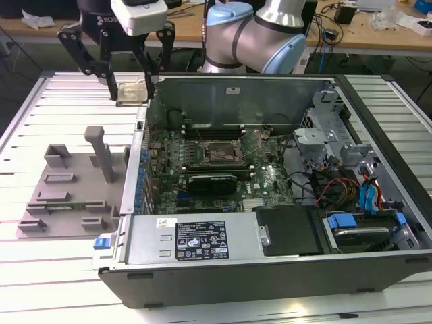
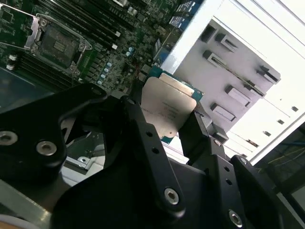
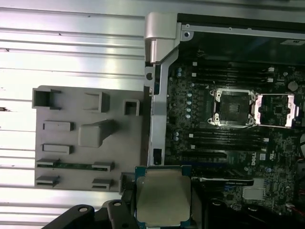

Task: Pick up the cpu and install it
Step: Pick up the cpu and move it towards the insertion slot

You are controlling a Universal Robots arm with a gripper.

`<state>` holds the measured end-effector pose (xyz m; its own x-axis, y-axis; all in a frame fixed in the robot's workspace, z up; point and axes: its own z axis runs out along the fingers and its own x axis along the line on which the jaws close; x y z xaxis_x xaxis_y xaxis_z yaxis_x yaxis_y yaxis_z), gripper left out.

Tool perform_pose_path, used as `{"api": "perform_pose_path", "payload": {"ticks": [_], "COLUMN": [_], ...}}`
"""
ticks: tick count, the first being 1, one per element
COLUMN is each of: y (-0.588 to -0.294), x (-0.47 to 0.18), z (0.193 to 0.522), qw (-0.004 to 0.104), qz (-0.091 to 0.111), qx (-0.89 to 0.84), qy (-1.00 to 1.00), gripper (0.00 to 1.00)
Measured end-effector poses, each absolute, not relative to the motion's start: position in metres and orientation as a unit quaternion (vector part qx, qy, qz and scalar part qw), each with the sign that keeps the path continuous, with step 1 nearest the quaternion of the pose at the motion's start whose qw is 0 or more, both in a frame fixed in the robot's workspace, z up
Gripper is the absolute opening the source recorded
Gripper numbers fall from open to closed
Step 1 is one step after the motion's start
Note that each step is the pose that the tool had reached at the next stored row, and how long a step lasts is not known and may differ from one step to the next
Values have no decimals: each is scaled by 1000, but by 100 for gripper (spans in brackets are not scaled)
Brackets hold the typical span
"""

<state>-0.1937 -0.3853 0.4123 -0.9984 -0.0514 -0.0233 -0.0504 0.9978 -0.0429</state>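
Note:
My gripper [image 1: 131,93] hangs above the slatted table, just off the open computer case's far corner on the exterior view's left. It is shut on the cpu [image 1: 131,92], a flat square chip with a silvery top and green rim. In both wrist views the cpu [image 2: 167,107] [image 3: 162,198] sits between the black fingers [image 2: 138,119], gripped by its edges. The motherboard socket [image 1: 219,154] [image 2: 57,43] [image 3: 233,107] lies open and bare inside the case, its metal lid [image 3: 276,109] swung back beside it.
A grey plastic tray [image 1: 67,196] [image 3: 86,138] with upright blocks lies on the table [image 1: 40,108] beside the case. The case wall [image 1: 135,169] stands between tray and motherboard. Drive bays and cables [image 1: 337,182] occupy the case on the exterior view's right, and a power supply [image 1: 196,236] sits at the near side.

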Motion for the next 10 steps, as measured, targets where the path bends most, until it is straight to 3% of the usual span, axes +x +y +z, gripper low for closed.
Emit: {"api": "perform_pose_path", "payload": {"ticks": [10], "y": [-385], "x": [-167], "z": [409], "qw": [12], "qz": [-22], "qx": [-25], "qy": [999], "gripper": [55]}}
